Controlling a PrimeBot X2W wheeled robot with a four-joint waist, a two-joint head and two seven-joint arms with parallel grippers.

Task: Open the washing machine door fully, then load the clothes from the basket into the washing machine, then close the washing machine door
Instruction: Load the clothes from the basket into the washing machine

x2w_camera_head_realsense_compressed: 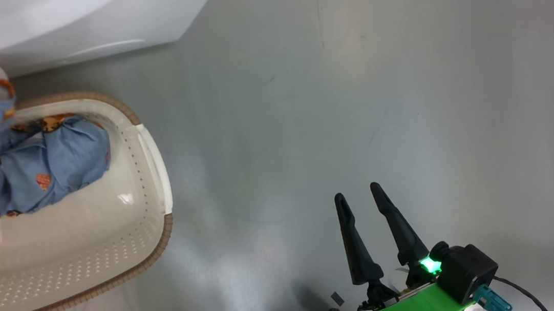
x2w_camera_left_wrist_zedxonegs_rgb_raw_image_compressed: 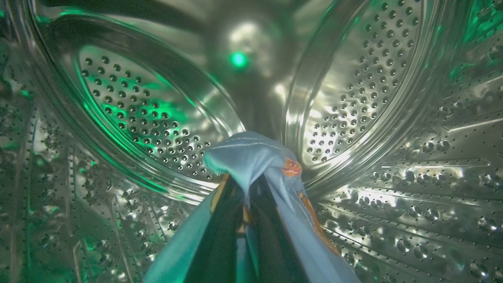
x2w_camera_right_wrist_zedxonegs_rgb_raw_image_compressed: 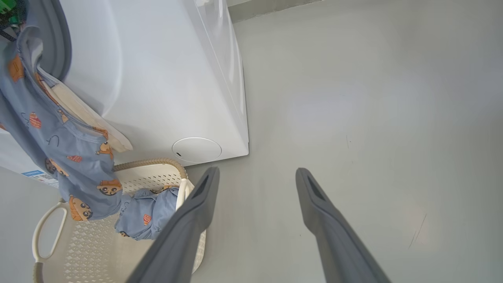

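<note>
Left gripper [x2w_camera_left_wrist_zedxonegs_rgb_raw_image_compressed: 245, 196]: deep inside the washing machine, pointed at the back wall of the steel drum [x2w_camera_left_wrist_zedxonegs_rgb_raw_image_compressed: 353, 98]. Its dark fingers [x2w_camera_left_wrist_zedxonegs_rgb_raw_image_compressed: 220, 236] stood nearly together, pinching light blue cloth that also lay folded over the tips.
Held garment [x2w_camera_left_wrist_zedxonegs_rgb_raw_image_compressed: 251, 157]: bunched over the left gripper inside the washing machine, clear of the drum's back wall.
Garment's long axis: from the drum mouth out over the grey rubber seal [x2w_camera_right_wrist_zedxonegs_rgb_raw_image_compressed: 59, 39] and down the front of the washing machine [x2w_camera_right_wrist_zedxonegs_rgb_raw_image_compressed: 157, 78]. The hanging length [x2w_camera_right_wrist_zedxonegs_rgb_raw_image_compressed: 59, 149] ended just above the basket. I judged it the same piece as the one held, though the join was hidden.
Basket [x2w_camera_right_wrist_zedxonegs_rgb_raw_image_compressed: 157, 162]: on the floor, touching or almost touching the foot of the washing machine, just beside the round cover [x2w_camera_right_wrist_zedxonegs_rgb_raw_image_compressed: 196, 149].
Remaining clothes [x2w_camera_right_wrist_zedxonegs_rgb_raw_image_compressed: 145, 216]: a crumpled heap in the basket, at the end nearest the washing machine.
Right gripper [x2w_camera_right_wrist_zedxonegs_rgb_raw_image_compressed: 257, 173]: outside the washing machine, over bare floor off its front corner, fingers spread wide and holding nothing.
Nearer arm: the right gripper was closer to the hanging length and the basket, and the left was committed inside the drum.
Step in hand: loading, with the door judged already open.
Coming move: probably a deeper carry or a release. Either way the trailing end outside the washing machine would need to follow through the mouth.
</note>
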